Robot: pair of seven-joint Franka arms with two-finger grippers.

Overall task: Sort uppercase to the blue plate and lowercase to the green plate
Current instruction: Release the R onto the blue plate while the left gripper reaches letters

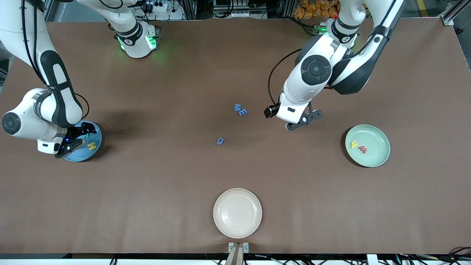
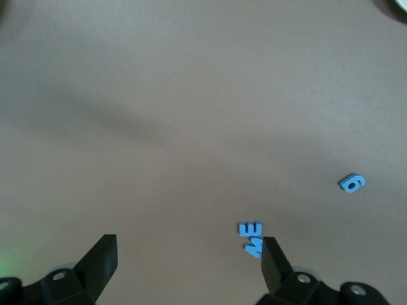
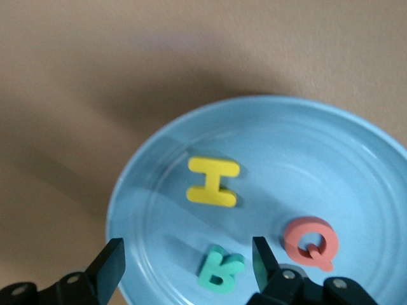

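Note:
My right gripper (image 1: pixel 78 139) hangs open just above the blue plate (image 1: pixel 82 156) at the right arm's end of the table. In the right wrist view the blue plate (image 3: pixel 286 146) holds the yellow H (image 3: pixel 213 182), the red Q (image 3: pixel 310 242) and the teal R (image 3: pixel 220 269). The R lies flat between the open gripper's (image 3: pixel 189 260) fingers, touching neither. Blue M (image 1: pixel 237 107), the blue E-like letter (image 1: pixel 242 112) and blue g (image 1: pixel 220 141) lie mid-table. Beside them my left gripper (image 1: pixel 304 120) hovers open with nothing in it. The green plate (image 1: pixel 375 158) holds yellow h (image 1: pixel 353 144) and red w (image 1: pixel 362 149).
A cream plate (image 1: pixel 237 212) sits near the table's edge closest to the front camera, with nothing on it. The left wrist view shows M (image 2: pixel 254 244) and the E-like letter (image 2: pixel 250 229) close to one finger, and g (image 2: pixel 351 183) farther off on bare brown tabletop.

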